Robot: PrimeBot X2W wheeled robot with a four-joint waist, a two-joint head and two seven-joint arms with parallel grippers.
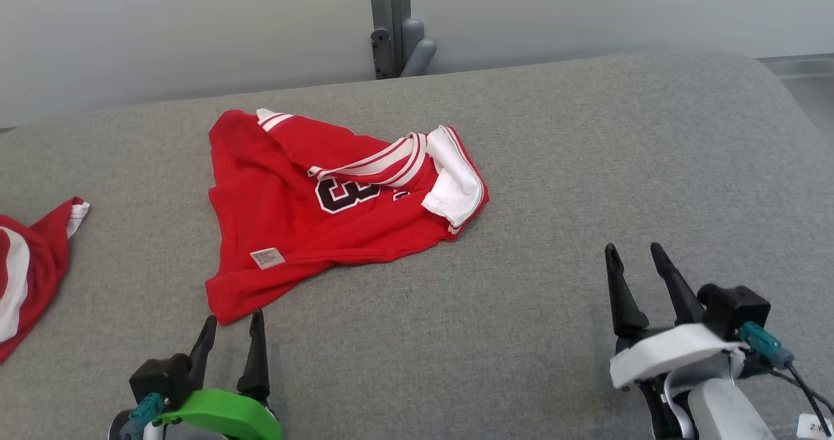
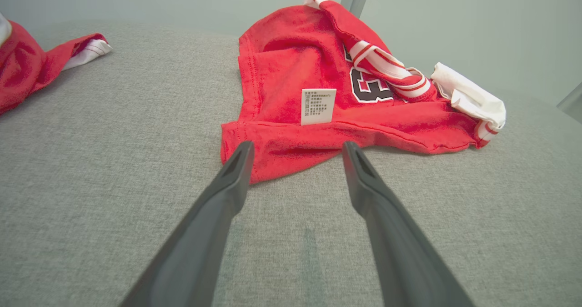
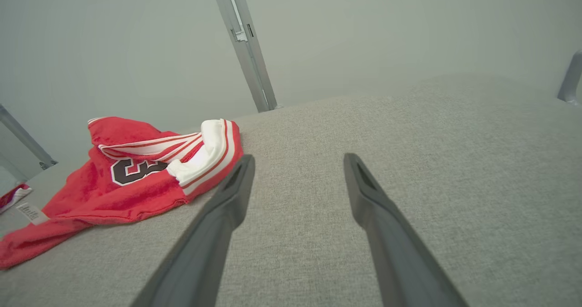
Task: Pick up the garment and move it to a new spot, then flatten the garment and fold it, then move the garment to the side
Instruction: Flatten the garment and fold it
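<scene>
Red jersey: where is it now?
In the head view the red jersey lies crumpled left of centre on the grey cushion, its near corner just ahead of the open left gripper; another red garment lies further left.

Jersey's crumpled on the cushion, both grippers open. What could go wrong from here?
1. The red jersey is bunched, white lining folded over; a pinch there may catch several layers and spoil flattening.
2. The left gripper sits by the near corner; a shallow grasp could slip off the hem or take only the care label.
3. Another red garment lies at the left edge; setting the jersey aside there risks overlap.
</scene>
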